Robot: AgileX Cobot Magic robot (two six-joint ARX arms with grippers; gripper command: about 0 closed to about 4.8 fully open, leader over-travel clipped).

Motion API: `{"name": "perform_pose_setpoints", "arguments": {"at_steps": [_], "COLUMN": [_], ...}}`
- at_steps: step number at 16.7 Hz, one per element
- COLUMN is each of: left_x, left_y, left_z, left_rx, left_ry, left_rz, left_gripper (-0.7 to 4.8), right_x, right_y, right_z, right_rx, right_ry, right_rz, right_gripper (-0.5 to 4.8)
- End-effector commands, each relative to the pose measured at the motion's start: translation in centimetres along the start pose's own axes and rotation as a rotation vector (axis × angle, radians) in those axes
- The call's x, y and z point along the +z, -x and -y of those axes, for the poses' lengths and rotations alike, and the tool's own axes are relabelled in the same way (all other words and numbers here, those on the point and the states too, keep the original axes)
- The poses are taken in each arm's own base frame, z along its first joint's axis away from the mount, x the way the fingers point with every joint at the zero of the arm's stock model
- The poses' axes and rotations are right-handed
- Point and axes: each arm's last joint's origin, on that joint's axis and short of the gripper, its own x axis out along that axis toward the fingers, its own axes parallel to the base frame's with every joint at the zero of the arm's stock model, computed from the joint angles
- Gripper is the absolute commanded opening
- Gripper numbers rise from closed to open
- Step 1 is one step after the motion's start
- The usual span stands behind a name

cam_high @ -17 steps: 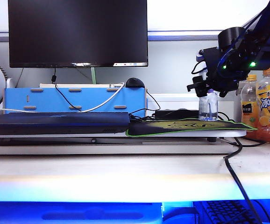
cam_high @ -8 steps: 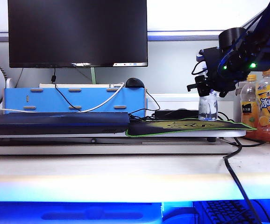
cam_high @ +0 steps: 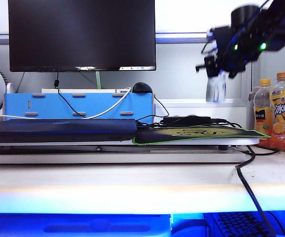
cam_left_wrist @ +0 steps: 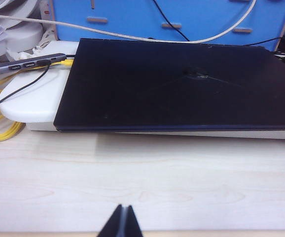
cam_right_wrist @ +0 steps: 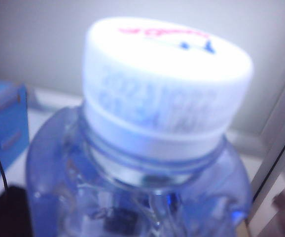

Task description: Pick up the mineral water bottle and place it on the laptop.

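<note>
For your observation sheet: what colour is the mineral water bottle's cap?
White, clearest in the right wrist view: mineral water bottle, cap.

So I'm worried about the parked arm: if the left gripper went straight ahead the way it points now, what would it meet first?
Probably the near edge of the laptop. The left gripper, jaws shut, points across bare table toward it; nothing else lies between. Its height over the table is unclear, so it might skim the closed lid instead.

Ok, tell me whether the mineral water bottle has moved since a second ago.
Yes. The mineral water bottle, held in the right gripper, has risen off the mouse pad and now hangs above it.
</note>
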Motion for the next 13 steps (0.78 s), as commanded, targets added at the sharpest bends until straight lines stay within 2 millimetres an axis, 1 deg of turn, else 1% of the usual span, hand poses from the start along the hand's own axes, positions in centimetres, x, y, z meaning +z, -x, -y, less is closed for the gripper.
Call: {"name": "perform_pose_setpoints", "arguments": {"at_steps": [1,2,3,4,5,10,13], "left_x": [0.1,0.1,0.1,0.1,0.1,0.1,0.1], "left_y": [0.0,0.0,0.0,0.0,0.0,0.0,0.0], "left_z": [0.0,0.0,0.0,0.0,0.0,0.0,0.0], "left_rx": [-0.003,-0.003,-0.004,-0.005,-0.004,-0.004,-0.003], "left_ry": [-0.002,-0.001,-0.002,-0.002,-0.002,-0.001,-0.001], "left_rz": [0.011,0.011,0.011,0.011,0.011,0.011,0.011], "left_gripper": [-0.02,-0.02,-0.02,-0.02,-0.02,-0.02,-0.02], "right_x": [3.8,4.6,5.3,5.8,6.3,7.3,8.0], "right_y": [1.2,1.6,1.9,2.3,2.5,3.7,4.6], "right_z": [-0.2,-1.0,-1.2,-2.3,-2.9,-7.2,-10.3], "right_rx": [0.058,0.094,0.130,0.184,0.219,0.395,0.503], "right_ry": [-0.025,-0.027,-0.036,-0.036,-0.035,-0.058,-0.064], "right_rz": [0.129,0.148,0.167,0.184,0.195,0.211,0.231], "right_gripper": [0.89,0.89,0.89,0.89,0.89,0.89,0.89]}}
